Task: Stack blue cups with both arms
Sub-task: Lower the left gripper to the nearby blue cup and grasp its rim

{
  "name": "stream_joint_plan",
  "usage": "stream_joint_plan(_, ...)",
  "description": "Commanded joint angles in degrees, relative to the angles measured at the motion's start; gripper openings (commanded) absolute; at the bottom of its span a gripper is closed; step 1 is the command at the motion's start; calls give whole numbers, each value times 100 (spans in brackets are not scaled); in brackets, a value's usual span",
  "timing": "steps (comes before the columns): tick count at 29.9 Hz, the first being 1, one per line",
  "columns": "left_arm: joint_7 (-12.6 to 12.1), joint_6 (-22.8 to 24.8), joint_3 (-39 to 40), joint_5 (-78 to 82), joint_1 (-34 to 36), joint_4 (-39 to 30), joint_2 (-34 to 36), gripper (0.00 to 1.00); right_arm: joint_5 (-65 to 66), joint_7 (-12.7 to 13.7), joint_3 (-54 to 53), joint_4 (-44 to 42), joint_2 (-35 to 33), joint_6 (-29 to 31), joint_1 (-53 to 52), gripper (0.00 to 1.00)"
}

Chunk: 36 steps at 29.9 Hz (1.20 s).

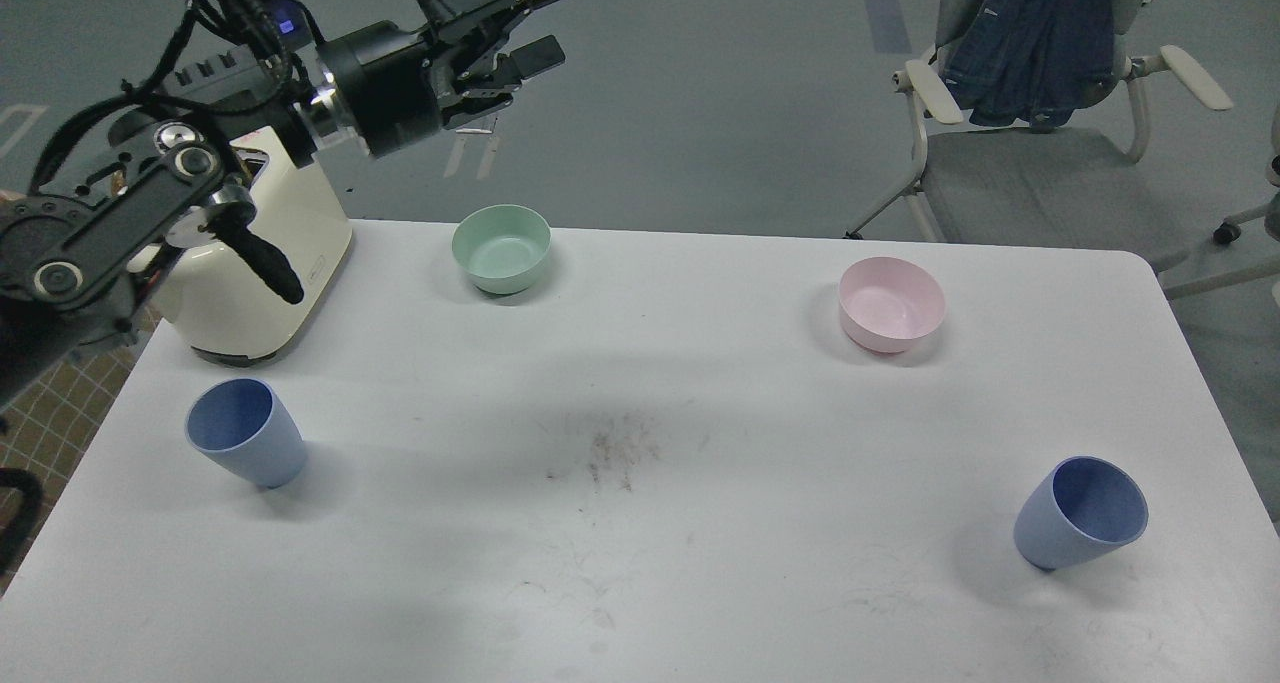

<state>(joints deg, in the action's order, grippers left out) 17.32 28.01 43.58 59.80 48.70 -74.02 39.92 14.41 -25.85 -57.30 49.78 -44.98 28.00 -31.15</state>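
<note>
Blue cups — two are seen, well apart on the white table (640,583). One cup (246,431) stands at lower left of the frame, just in front of a cream toaster (265,263); the other cup (1080,513) stands at lower right. Both are upright on narrow bases, mouths open, nothing visible inside.

A green bowl (501,248) is noted at upper centre-left and a pink bowl (891,303) at upper right — neither belongs to the job. A grey smudge marks the middle of the table. A chair (1030,153) with a denim jacket (1040,33) draped over it stands beyond the far edge.

Left gripper (525,23) is held high at upper left of the frame, seen against the floor past the table's far edge, well clear of both cups. Its jaws are spread, with nothing between them. The right arm is not seen at all.

Handling, as judged: the cups look like thin matte plastic — light, stiff, not fragile, easily tipped because of the tapered foot. A pinch across the rim, one finger inside and one outside the wall, is likely the surest hold; a squeeze low on the taper could let the cup slip upward. No stacking has been started.
</note>
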Motion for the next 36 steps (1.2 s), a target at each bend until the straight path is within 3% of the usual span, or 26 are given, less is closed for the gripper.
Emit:
stream_joint_plan(1, 270, -1, 1, 837, -352, -1138, 1312, 98, 0, 1, -1, -3, 7, 0, 21, 100)
stream_joint_plan(3, 446, -1, 1, 1181, -466, -1430, 1754, 98, 9, 1, -1, -3, 7, 0, 30, 100)
stream_joint_plan(6, 1068, -1, -8, 2303, -957, -1940, 2684, 97, 9, 1, -1, -3, 7, 0, 30, 100)
stream_joint_plan(13, 1068, -1, -243, 3748, -1811, -2047, 4014, 97, 18, 1, -1, -3, 7, 0, 30, 100)
stream_joint_plan(21, 1068, -76, -1202, 3925, -1829, -1291, 4033, 95, 18, 1, -9, -21, 60, 0, 4, 100)
stream_joint_plan(36, 1068, -586, -1730, 3916, -1882, -131, 3400, 85, 9, 1, -1, -12, 68, 0, 13, 100)
